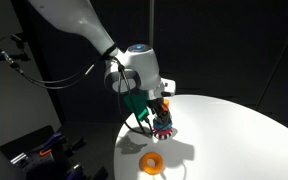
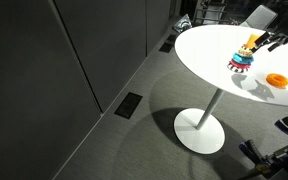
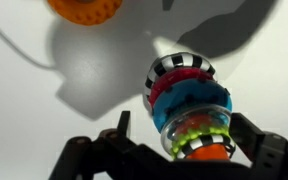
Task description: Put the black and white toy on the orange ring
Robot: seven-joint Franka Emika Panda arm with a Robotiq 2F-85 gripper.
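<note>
Closest to me, my jaws stand wide either side of the stack (image 3: 192, 100), gripping nothing. Its peg (image 3: 206, 152) tops green, blue and red rings; the black and white toy (image 3: 179, 68) sits at the bottom, on the counter (image 3: 44, 90). It looks light, hard and smooth, likely slippery; I'd pinch its ridged rim from the sides. Whether it lifts free of the peg I cannot tell. Beyond, well apart, the orange ring (image 3: 84, 8) is cut off by the frame edge.
</note>
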